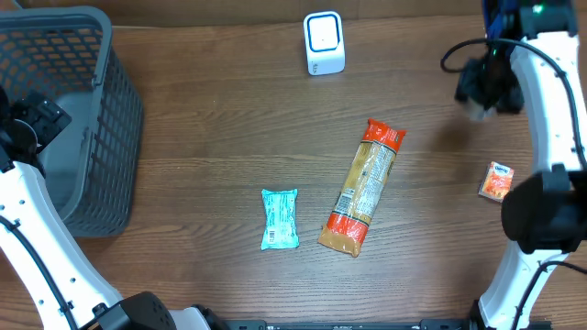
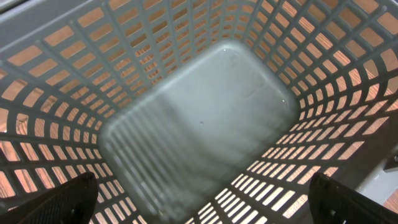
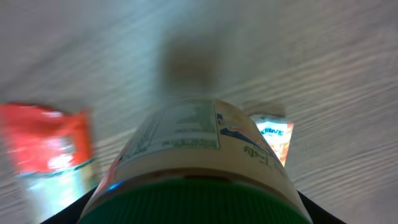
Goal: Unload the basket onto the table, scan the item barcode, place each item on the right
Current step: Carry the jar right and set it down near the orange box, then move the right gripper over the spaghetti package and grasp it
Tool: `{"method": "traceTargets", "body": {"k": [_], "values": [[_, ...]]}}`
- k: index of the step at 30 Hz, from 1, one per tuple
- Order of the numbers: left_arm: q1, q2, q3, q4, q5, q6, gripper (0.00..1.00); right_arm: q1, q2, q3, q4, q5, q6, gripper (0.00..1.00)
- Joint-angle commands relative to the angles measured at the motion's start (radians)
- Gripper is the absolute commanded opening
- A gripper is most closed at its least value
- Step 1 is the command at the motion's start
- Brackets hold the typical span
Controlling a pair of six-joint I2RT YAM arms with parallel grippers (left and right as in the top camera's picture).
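resting between the right fingers point(image 3: 306, 211), a green-lidded jar point(image 3: 199, 155).

The wooden table point(image 1: 211, 137) bears a basket point(image 1: 119, 137), scanner point(image 1: 324, 43), long bag point(image 1: 363, 188), teal packet point(image 1: 280, 219) and orange sachet point(image 1: 497, 181).

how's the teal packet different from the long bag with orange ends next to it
The teal packet is shorter than the long bag. The packet is teal all over; the bag has orange-red ends and a yellowish middle. In the overhead view the packet runs nearly vertical, the bag slanted. Both lie flat on the table, apart.
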Motion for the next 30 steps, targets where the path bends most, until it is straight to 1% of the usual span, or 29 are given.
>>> {"method": "traceTargets", "body": {"k": [1, 6, 10, 11, 12, 13, 14, 15, 16, 17, 22, 24, 27, 30], "values": [[-0.007, 0.005, 0.024, 0.0, -0.005, -0.013, 1.0, -0.031, -0.027, -0.149, 0.065, 0.002, -0.003, 0.04], [-0.007, 0.005, 0.024, 0.0, -0.005, -0.013, 1.0, -0.055, -0.027, -0.377, 0.243, 0.002, -0.003, 0.04], [-0.007, 0.005, 0.024, 0.0, -0.005, -0.013, 1.0, -0.06, -0.027, -0.454, 0.324, 0.002, -0.003, 0.04], [-0.007, 0.005, 0.024, 0.0, -0.005, -0.013, 1.0, -0.06, -0.027, -0.46, 0.332, -0.001, -0.003, 0.06], [-0.007, 0.005, 0.024, 0.0, -0.005, -0.013, 1.0, -0.06, -0.027, -0.462, 0.334, -0.005, -0.003, 0.19], [-0.007, 0.005, 0.024, 0.0, -0.005, -0.013, 1.0, -0.06, -0.027, -0.462, 0.334, -0.006, -0.003, 0.39], [-0.007, 0.005, 0.024, 0.0, -0.005, -0.013, 1.0, -0.06, -0.027, -0.462, 0.334, -0.006, -0.003, 0.64], [-0.007, 0.005, 0.024, 0.0, -0.005, -0.013, 1.0, -0.06, -0.027, -0.462, 0.334, -0.006, -0.003, 0.82], [-0.007, 0.005, 0.024, 0.0, -0.005, -0.013, 1.0, -0.06, -0.027, -0.462, 0.333, -0.006, -0.003, 0.92], [-0.007, 0.005, 0.024, 0.0, -0.005, -0.013, 1.0, -0.06, -0.027, -0.462, 0.333, -0.006, -0.003, 1.0], [-0.007, 0.005, 0.024, 0.0, -0.005, -0.013, 1.0, -0.06, -0.027, -0.459, 0.322, -0.006, -0.003, 1.0], [-0.007, 0.005, 0.024, 0.0, -0.005, -0.013, 1.0, -0.06, -0.028, -0.431, 0.3, -0.012, 0.0, 1.0], [-0.007, 0.005, 0.024, 0.0, -0.005, -0.013, 1.0, -0.06, -0.042, -0.338, 0.237, -0.029, 0.001, 1.0], [-0.007, 0.005, 0.024, 0.0, -0.005, -0.013, 1.0, -0.06, -0.066, -0.209, 0.157, -0.028, 0.0, 1.0]]}}
